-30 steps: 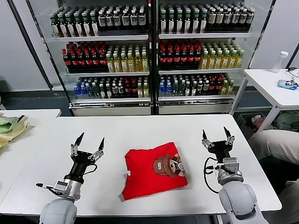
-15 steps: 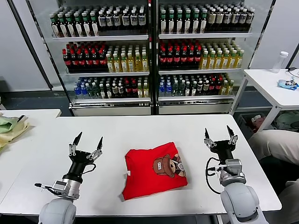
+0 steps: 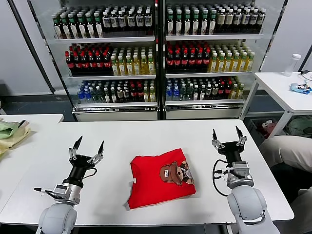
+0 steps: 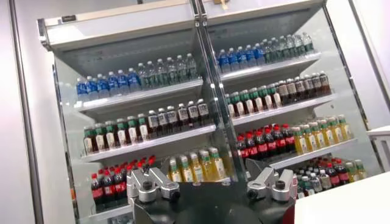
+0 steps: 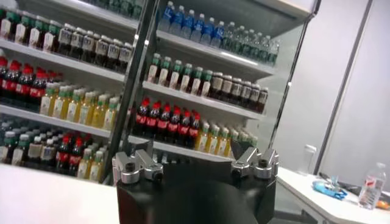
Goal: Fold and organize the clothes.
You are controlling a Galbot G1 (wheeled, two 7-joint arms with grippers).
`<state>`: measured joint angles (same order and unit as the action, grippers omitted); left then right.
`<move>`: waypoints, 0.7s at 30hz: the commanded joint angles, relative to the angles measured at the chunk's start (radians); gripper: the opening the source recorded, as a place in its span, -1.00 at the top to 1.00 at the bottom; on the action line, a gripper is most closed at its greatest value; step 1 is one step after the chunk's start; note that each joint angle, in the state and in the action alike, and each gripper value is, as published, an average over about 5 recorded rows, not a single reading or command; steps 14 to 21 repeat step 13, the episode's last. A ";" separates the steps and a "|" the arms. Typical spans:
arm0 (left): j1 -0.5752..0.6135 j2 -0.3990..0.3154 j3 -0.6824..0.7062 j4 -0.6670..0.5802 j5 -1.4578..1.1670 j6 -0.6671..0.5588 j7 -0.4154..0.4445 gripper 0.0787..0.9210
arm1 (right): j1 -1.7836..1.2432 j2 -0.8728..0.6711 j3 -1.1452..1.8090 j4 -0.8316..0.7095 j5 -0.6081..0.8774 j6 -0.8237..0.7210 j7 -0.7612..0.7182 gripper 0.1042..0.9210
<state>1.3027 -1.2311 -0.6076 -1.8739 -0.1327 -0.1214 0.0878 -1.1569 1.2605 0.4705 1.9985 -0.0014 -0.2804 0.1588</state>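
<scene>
One folded red T-shirt [image 3: 161,177]; left gripper [image 3: 87,147], right gripper [image 3: 226,136] spread.

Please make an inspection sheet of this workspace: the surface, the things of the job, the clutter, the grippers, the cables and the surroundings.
Surface: white rectangular table.
Job's things: bright red soft-fabric T-shirt lies folded at the table's middle, brown cartoon-bear print facing up.
Clutter: pale green and yellow cloth on a side table at the robot's left.
Grippers: left gripper open, pointing forward, left of the shirt, apart from it; right gripper open, pointing forward, right of the shirt, holding nothing.
Cables: black cable loops at the right wrist.
Surroundings: glass-door drink coolers behind; second white table with a clear bottle.
</scene>
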 commanded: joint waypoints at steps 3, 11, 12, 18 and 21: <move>-0.057 0.008 0.005 0.045 -0.002 -0.024 0.004 -0.77 | 0.103 -0.007 -0.007 -0.080 -0.046 0.029 -0.016 -0.76; -0.080 0.010 0.007 0.064 0.016 -0.023 -0.012 -0.77 | 0.130 -0.009 -0.024 -0.111 -0.056 0.034 -0.014 -0.76; -0.081 0.010 0.008 0.065 0.018 -0.022 -0.016 -0.77 | 0.129 -0.009 -0.024 -0.111 -0.057 0.035 -0.013 -0.76; -0.082 0.010 0.009 0.066 0.022 -0.022 -0.022 -0.77 | 0.128 -0.009 -0.025 -0.111 -0.059 0.035 -0.011 -0.76; -0.082 0.010 0.009 0.066 0.022 -0.022 -0.022 -0.77 | 0.128 -0.009 -0.025 -0.111 -0.059 0.035 -0.011 -0.76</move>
